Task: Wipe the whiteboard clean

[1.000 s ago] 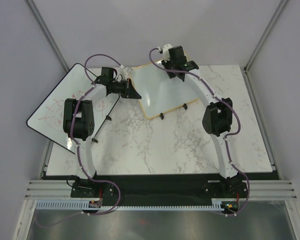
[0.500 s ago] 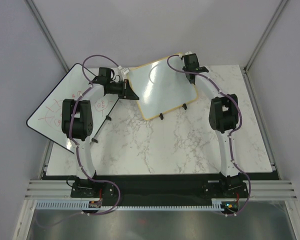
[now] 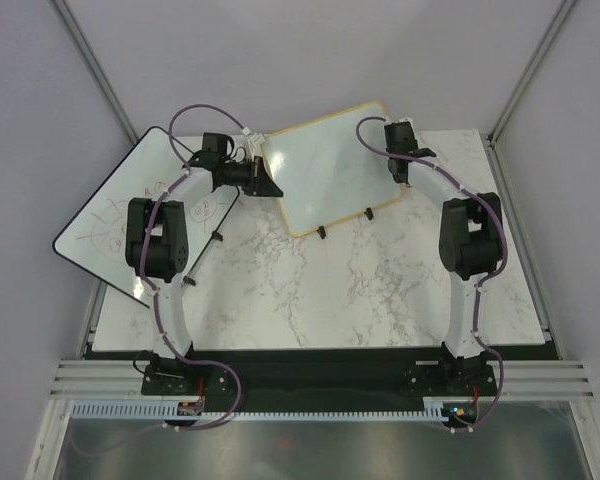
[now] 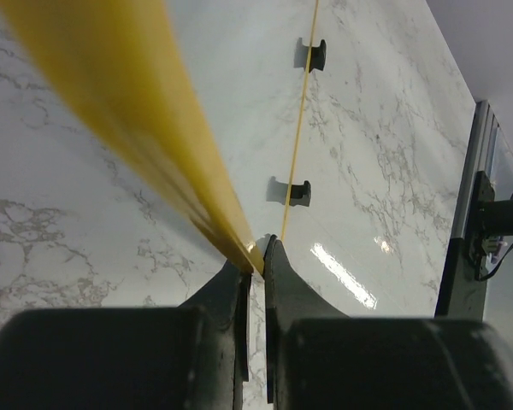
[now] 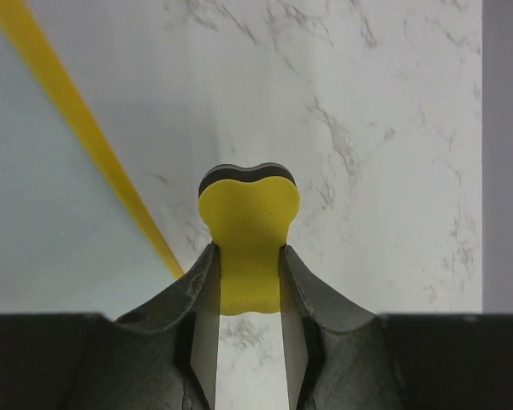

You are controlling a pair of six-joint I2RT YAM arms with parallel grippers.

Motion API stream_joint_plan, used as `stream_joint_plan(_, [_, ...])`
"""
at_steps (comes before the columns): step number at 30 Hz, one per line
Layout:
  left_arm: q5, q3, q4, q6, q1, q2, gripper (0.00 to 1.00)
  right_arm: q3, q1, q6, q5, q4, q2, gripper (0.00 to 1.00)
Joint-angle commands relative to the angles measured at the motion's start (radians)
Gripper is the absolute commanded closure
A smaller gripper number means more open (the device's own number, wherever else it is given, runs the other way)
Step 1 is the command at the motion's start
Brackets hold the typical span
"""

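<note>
The tan-framed whiteboard (image 3: 330,165) stands tilted at the back of the table, and its face looks blank. Its two black feet (image 3: 322,232) are at its near edge. My left gripper (image 3: 270,186) is shut on the board's left frame edge, which shows as a yellow strip (image 4: 154,128) pinched between the fingers of the left gripper (image 4: 261,254). My right gripper (image 3: 400,136) is at the board's lower right edge. In the right wrist view it (image 5: 248,256) is shut on a yellow eraser (image 5: 248,231) with a dark pad. There the eraser sits just right of the frame (image 5: 77,128).
A larger black-edged whiteboard (image 3: 110,220) with red scribbles lies at the left, partly under the left arm. The marble tabletop (image 3: 310,290) stretches in front of the small board. Enclosure walls and posts stand close behind and to both sides.
My right gripper has swept with the eraser from the board's upper middle to its right edge. The board has turned slightly, its far edge now higher. The left gripper has kept its hold.
</note>
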State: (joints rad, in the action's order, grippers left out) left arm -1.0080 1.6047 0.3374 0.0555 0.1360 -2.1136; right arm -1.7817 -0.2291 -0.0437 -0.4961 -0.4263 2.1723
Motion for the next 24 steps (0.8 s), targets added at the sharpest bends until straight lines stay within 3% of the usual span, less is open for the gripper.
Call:
stream_joint_plan(1, [0.043,-0.011,-0.092,0.126,0.030,0.033,0.98,0.080,0.010,0.053,-0.039,0.104,-0.137,1.00])
stream_joint_plan(7, [0.051,-0.023,-0.104,0.118,0.031,0.043,0.98,0.151,0.005,0.053,-0.065,0.184,-0.281,1.00])
stream_joint_plan(13, [0.054,-0.019,-0.103,0.113,0.031,0.037,0.98,0.333,-0.130,-0.143,0.140,0.342,-0.396,1.00])
stream_joint_plan(17, [0.057,-0.019,-0.103,0.112,0.031,0.034,0.98,0.340,-0.231,-0.145,0.212,0.348,-0.300,1.00])
stream_joint_plan(24, [0.063,-0.019,-0.104,0.109,0.033,0.040,0.98,0.171,-0.341,-0.068,0.256,0.320,-0.069,1.00])
